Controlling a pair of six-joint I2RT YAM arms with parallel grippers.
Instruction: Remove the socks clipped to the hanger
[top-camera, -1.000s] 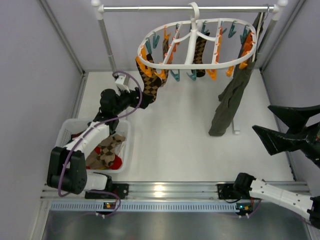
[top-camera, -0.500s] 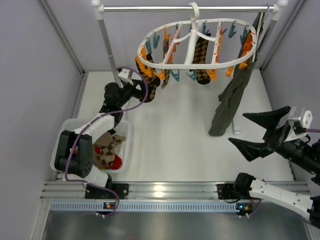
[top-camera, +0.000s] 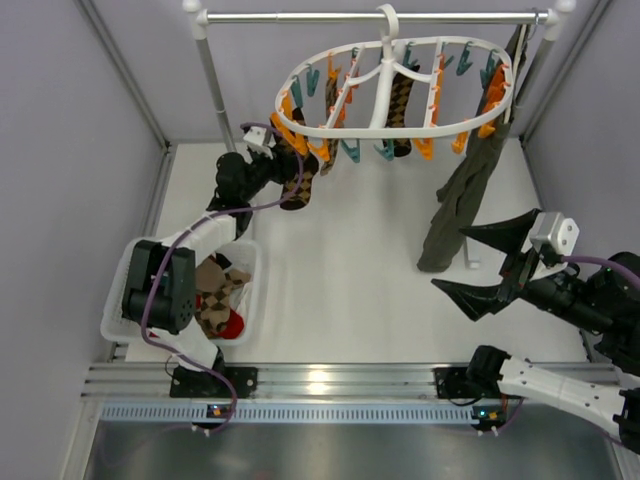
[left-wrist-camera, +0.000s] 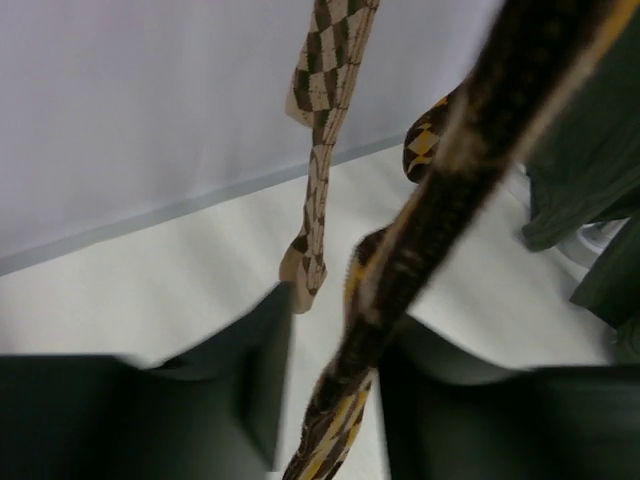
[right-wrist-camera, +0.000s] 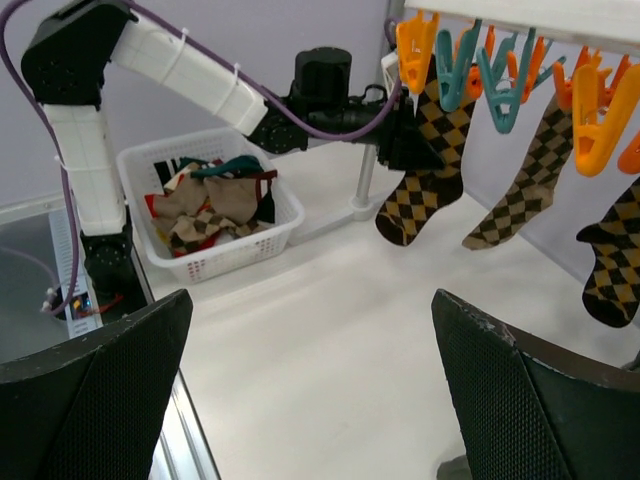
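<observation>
The white oval hanger (top-camera: 380, 130) hangs by its hook from the rail, with orange and teal clips. A brown argyle sock (top-camera: 298, 185) dangles from its left end. My left gripper (top-camera: 275, 170) is raised to that sock. In the left wrist view the sock (left-wrist-camera: 450, 170) runs between the narrowed jaws of this gripper (left-wrist-camera: 340, 320), against the right finger, with a gap at the left one. More checked socks (right-wrist-camera: 520, 185) hang from clips. My right gripper (top-camera: 452, 260) hovers wide open and bare at the right, apart from the hanger.
A white basket (top-camera: 135, 260) at the left holds several socks. A long olive-green garment (top-camera: 460, 190) hangs from the rail (top-camera: 300, 17) at the right. The rack's metal post (top-camera: 215, 85) stands just behind the left arm. Grey walls close in both sides.
My left arm has reached up and back to the hanging argyle sock, and its jaws have narrowed around it. The right arm has swung in leftward with jaws wide.
</observation>
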